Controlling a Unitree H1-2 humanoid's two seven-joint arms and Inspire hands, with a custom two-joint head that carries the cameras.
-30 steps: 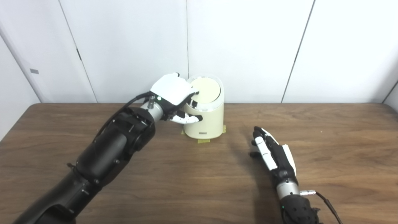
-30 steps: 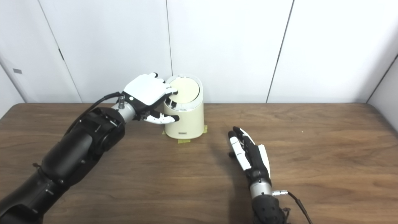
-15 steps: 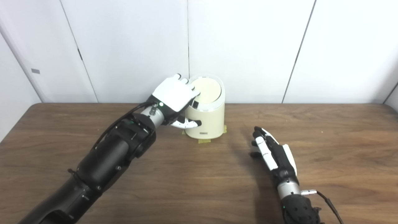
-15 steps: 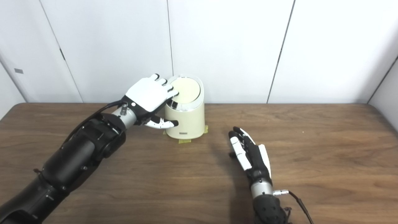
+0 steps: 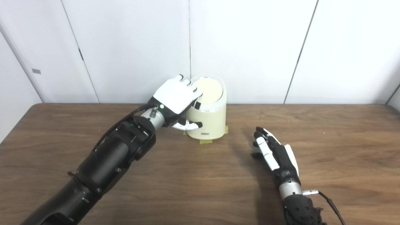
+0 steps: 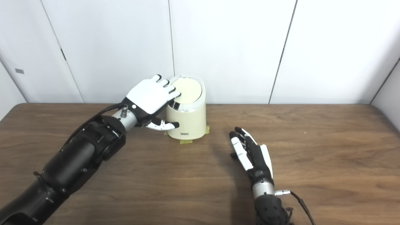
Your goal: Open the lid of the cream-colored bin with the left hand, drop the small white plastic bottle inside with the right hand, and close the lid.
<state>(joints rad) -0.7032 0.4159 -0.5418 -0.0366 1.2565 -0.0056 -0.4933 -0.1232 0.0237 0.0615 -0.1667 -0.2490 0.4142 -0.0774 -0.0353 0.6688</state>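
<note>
White panelled wall [image 5: 250, 47] behind; dark wood table [image 5: 200, 175] across the whole foreground.

Cream-colored bin [image 5: 209, 122] stands at the table's far edge, against the wall, on bits of yellow-green tape [image 5: 205, 142]. Its round lid [image 5: 210, 91] is down, tilted toward the camera.

Left hand [image 5: 175, 96]: fingers [image 5: 184, 82] spread and extended, back of hand up, holding nothing. Fingertips lie at the lid's left rim; touching or just above it, cannot tell. Thumb [image 5: 190, 125] sticks out below, across the front left of the bin's body, close to the wall of the bin; contact not clear.

Right hand [image 6: 251, 154]: above the table well to the right of the bin and nearer the camera, fingers straight and only slightly parted, pointing away toward the far edge, grasping nothing. It is held a little above the wood.

Small white plastic bottle: not visible in either view.

Against one second ago: the left hand's fingers were curled down over the lid's left edge; they are now straightened and fanned. Half a second ago the pose was already nearly as now. Lid looks the same, and so does the right hand.
</note>
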